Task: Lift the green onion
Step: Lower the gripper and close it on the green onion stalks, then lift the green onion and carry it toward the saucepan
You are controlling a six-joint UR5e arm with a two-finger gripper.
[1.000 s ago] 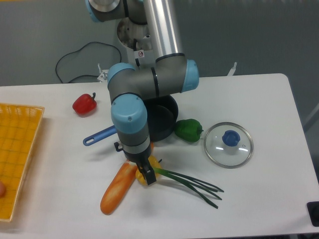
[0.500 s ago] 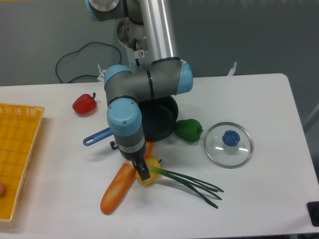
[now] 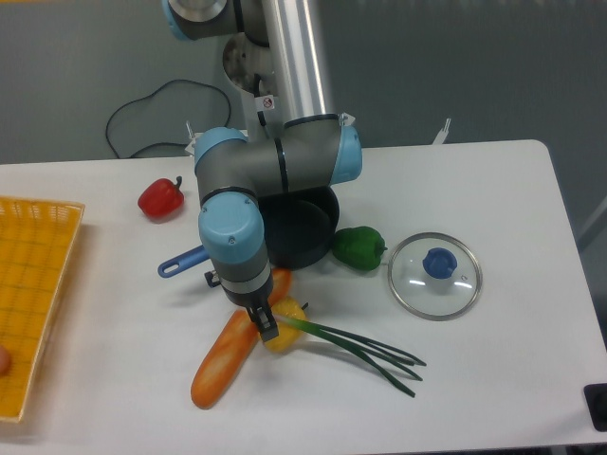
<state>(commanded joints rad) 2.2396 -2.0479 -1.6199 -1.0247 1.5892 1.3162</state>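
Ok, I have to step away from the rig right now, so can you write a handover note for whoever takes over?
Gripper: low over the table at the root end of the green onion; whether its jaws are open or shut can't be made out.
Green onion: lying propped across the yellow vegetable, leaves splayed to the right, root end beside the bread loaf.
Done: approach only.
Left: confirm the grasp, then lift.
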